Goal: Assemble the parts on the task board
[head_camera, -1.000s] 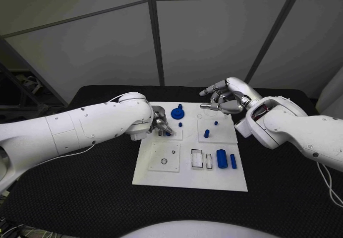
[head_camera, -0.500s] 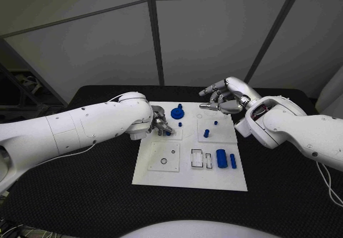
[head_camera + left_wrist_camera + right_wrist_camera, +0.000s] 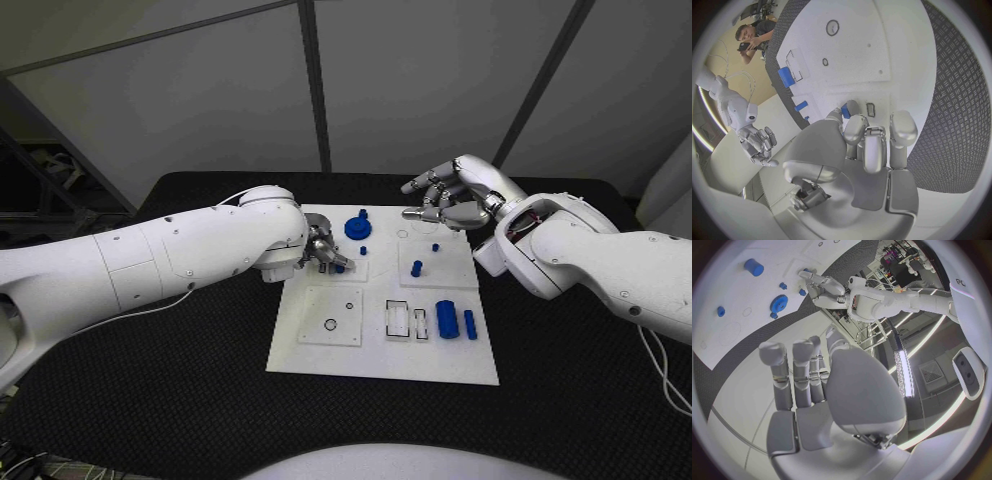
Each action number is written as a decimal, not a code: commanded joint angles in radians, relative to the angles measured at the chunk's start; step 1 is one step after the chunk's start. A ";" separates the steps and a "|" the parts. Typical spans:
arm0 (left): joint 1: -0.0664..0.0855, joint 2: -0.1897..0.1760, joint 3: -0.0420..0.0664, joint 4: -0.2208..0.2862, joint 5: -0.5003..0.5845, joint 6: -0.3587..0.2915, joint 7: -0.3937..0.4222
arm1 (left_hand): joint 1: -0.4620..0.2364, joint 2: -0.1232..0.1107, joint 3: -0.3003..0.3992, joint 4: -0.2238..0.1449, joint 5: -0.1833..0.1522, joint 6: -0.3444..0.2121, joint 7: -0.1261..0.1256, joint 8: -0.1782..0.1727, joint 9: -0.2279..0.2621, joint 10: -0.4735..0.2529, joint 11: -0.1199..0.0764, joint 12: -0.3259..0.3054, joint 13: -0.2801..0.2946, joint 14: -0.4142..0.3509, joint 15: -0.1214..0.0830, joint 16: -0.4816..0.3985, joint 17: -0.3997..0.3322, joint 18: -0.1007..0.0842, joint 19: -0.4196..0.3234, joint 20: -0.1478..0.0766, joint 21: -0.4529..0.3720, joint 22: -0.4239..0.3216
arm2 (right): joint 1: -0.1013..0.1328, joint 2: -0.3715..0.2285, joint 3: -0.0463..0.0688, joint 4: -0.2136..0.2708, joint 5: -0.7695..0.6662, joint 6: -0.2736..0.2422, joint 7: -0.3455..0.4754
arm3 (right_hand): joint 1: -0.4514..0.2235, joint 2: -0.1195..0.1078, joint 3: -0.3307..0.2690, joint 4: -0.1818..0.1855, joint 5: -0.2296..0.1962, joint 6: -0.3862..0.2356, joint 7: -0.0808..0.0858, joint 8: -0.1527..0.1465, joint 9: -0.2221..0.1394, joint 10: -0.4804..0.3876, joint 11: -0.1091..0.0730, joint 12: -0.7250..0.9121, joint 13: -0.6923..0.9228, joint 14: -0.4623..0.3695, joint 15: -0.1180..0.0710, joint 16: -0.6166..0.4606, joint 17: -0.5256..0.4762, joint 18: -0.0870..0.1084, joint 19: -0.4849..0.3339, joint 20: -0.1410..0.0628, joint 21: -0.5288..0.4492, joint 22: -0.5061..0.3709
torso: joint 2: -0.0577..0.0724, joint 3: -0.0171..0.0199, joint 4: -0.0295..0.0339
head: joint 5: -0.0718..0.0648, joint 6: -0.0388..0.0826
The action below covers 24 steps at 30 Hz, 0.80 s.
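Left hand [image 3: 323, 255] over the task board [image 3: 317, 360] at its left edge, fingers curled round a small blue part [image 3: 845, 112]; right hand [image 3: 454, 198] hovers over the board's far right corner, fingers loosely apart, holding nothing; on the board, counted from the head view: one blue gear [image 3: 358, 229], two small pegs near it, one upright peg [image 3: 417, 268], one fat cylinder [image 3: 447, 320] with a thin bar [image 3: 470, 325] just beside it; black table [image 3: 173, 400] all round; no readable writing on the board.
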<state>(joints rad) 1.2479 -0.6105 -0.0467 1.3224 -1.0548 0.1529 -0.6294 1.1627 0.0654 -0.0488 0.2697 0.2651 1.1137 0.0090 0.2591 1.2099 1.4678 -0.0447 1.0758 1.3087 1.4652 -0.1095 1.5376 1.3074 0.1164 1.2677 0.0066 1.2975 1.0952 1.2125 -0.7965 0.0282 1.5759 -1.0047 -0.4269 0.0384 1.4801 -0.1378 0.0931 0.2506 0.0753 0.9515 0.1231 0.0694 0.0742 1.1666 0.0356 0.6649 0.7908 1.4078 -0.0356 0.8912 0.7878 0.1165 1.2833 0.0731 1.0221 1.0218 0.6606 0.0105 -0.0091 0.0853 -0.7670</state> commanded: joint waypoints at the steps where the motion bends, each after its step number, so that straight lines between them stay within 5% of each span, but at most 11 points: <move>1: 0.000 0.001 0.000 -0.002 -0.005 0.007 -0.010 | -0.006 -0.014 -0.011 0.018 -0.032 0.009 0.000 -0.007 0.006 0.039 -0.007 -0.005 0.085 0.096 0.001 0.005 0.222 -0.013 0.007 0.001 0.002 0.003 | 0.002 0.001 0.001 0.000 -0.002 0.006 0.006 | -0.009 -0.001 0.000 0.008 0.003 0.007 0.000 -0.004 -0.001 -0.005 0.003 -0.001 -0.001 0.003 -0.001 -0.006 -0.001 0.007 0.003 0.001 -0.004 -0.002 | 0.000 0.0002 -0.0007 | 0.000 -0.001; 12: 0.000 0.002 0.000 -0.001 -0.005 -0.018 -0.002 | -0.042 -0.004 -0.064 0.022 -0.143 0.024 -0.001 -0.019 0.029 0.043 -0.007 -0.004 0.089 0.097 0.000 0.008 0.227 -0.015 0.014 0.001 0.005 0.015 | 0.002 0.001 0.001 -0.001 -0.002 0.006 0.007 | -0.015 -0.002 -0.002 0.013 0.003 0.007 0.000 -0.004 -0.001 -0.005 0.003 0.000 -0.002 0.004 0.000 -0.010 -0.001 0.008 0.003 0.001 -0.007 -0.004 | 0.000 -0.0001 0.0002 | -0.002 0.000; 24: 0.000 -0.010 0.001 0.010 -0.006 -0.024 -0.001 | -0.060 -0.012 -0.104 0.022 -0.194 0.030 0.000 -0.027 0.044 0.045 -0.006 -0.002 0.092 0.097 -0.001 0.009 0.228 -0.015 0.017 -0.001 0.005 0.022 | 0.002 0.000 0.000 -0.002 -0.002 0.006 0.007 | -0.020 -0.004 -0.004 0.017 0.003 0.006 0.000 -0.004 -0.001 -0.005 0.003 0.001 -0.004 0.005 0.000 -0.014 -0.002 0.008 0.004 0.001 -0.011 -0.006 | -0.001 -0.0002 0.0007 | -0.003 0.000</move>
<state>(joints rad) 1.2467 -0.6180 -0.0464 1.3297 -1.0550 0.1375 -0.6298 1.1119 0.0514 -0.1483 0.2914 0.0757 1.1347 0.0087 0.2376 1.2530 1.4677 -0.0446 1.0758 1.3087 1.4652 -0.1094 1.5415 1.3074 0.1164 1.2757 0.0056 1.2975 1.1156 1.2125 -0.7965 0.0281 1.5734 -1.0048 -0.4250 0.0384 1.4689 -0.1407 0.0884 0.2614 0.0753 0.9515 0.1231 0.0694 0.0742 1.1666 0.0356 0.6649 0.7885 1.4078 -0.0356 0.8829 0.7864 0.1165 1.2833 0.0731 1.0181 1.0169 0.6603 0.0102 -0.0090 0.0828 -0.7671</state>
